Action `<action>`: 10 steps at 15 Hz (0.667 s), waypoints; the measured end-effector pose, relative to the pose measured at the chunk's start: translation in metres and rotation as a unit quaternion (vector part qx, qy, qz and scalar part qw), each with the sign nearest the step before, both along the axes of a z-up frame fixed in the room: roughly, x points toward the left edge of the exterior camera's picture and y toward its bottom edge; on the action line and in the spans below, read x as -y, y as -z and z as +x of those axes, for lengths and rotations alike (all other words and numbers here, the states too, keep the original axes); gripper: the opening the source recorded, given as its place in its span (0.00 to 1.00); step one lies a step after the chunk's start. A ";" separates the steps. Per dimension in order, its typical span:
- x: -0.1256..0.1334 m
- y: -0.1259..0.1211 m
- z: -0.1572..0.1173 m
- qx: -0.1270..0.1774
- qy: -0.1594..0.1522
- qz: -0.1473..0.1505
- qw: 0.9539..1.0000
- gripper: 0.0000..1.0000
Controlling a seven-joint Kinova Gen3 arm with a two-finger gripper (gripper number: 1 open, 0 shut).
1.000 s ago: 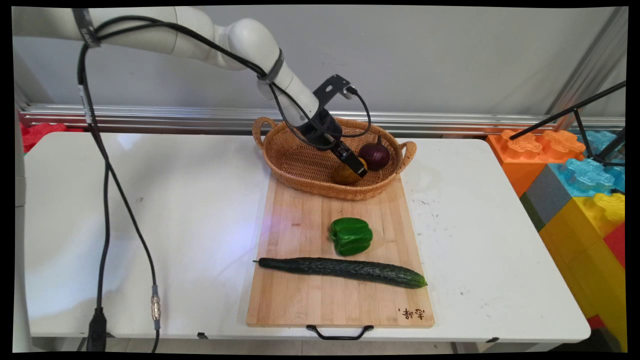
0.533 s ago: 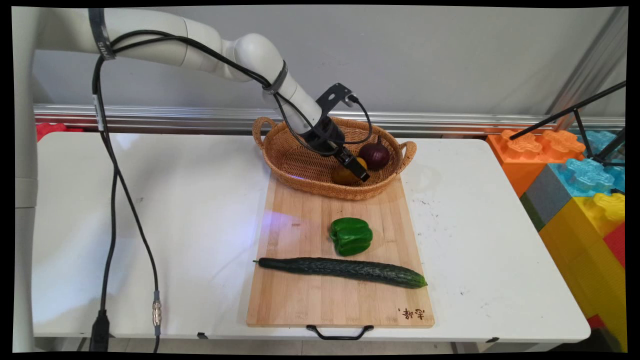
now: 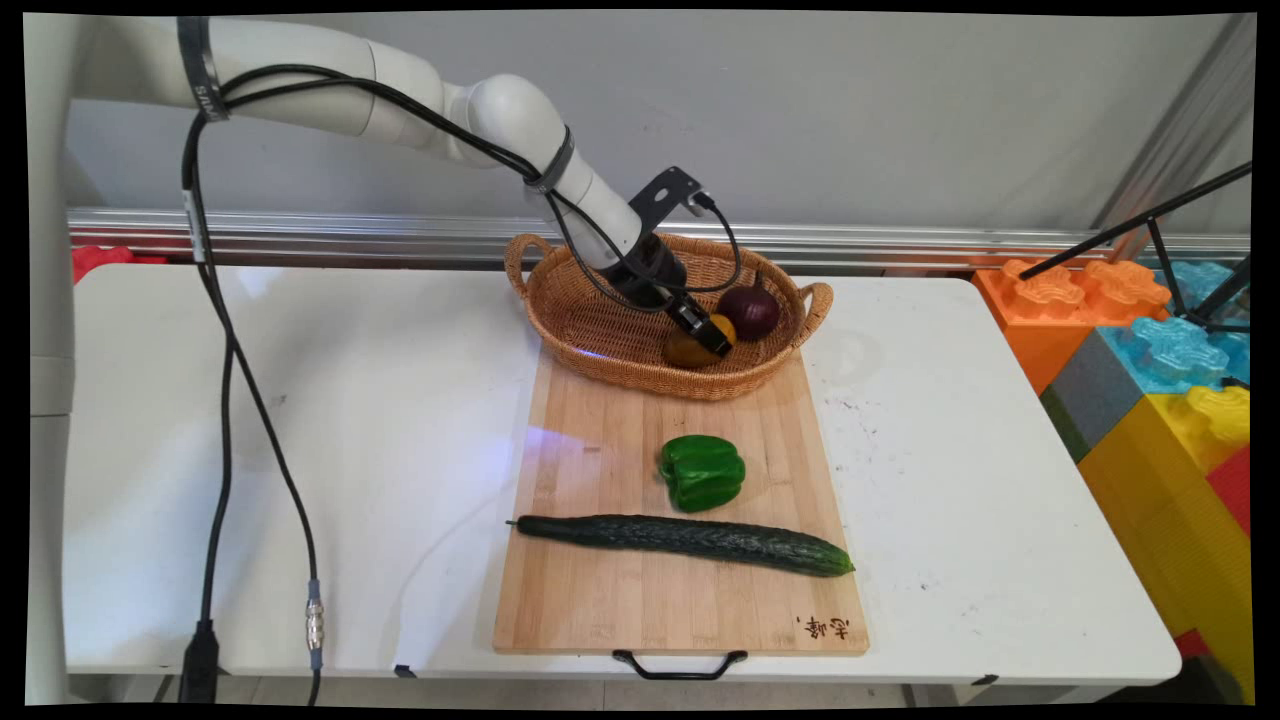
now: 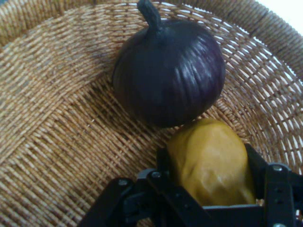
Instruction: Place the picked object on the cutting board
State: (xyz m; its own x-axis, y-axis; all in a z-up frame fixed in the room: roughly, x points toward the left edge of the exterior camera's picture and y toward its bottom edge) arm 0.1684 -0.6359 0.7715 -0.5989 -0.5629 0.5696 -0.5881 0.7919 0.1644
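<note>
white bench (image 3: 350,420), wicker basket (image 3: 590,330): gripper (image 3: 712,340) clenched on yellow-brown fruit (image 4: 210,163). hand view alone shows fingers (image 4: 255,163) flanking it, purple onion (image 4: 168,71) touching beyond.

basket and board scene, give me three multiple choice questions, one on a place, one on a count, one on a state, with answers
1. Where does the red onion lie?
A. in the wicker basket
B. on the cutting board
C. on the bare table

2. How many vegetables lie on the cutting board?
A. none
B. two
C. four

3. What state is the claw in?
A. open above the table
B. shut on the yellow-brown potato
C. shut on the cucumber

Answers: 1 A, wicker weave surrounds the onion. 2 B, only the green pepper and the cucumber lie there. 3 B, the hand view shows its fingers pressing both sides of the potato.
</note>
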 end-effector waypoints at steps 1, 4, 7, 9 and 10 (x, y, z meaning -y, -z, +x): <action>-0.001 -0.001 0.000 0.002 -0.001 -0.002 1.000 0.00; -0.007 -0.016 -0.001 0.006 -0.013 -0.016 1.000 0.00; -0.015 -0.039 -0.002 0.003 -0.033 -0.029 0.999 0.00; -0.027 -0.064 -0.005 0.003 -0.052 -0.037 0.998 0.00; -0.033 -0.075 -0.006 0.003 -0.059 -0.040 0.997 0.00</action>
State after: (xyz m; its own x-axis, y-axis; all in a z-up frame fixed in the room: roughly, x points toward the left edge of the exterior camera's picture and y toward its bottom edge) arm 0.1624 -0.6033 0.8469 -0.5351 -0.5815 0.6128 -0.6781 0.7282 0.0990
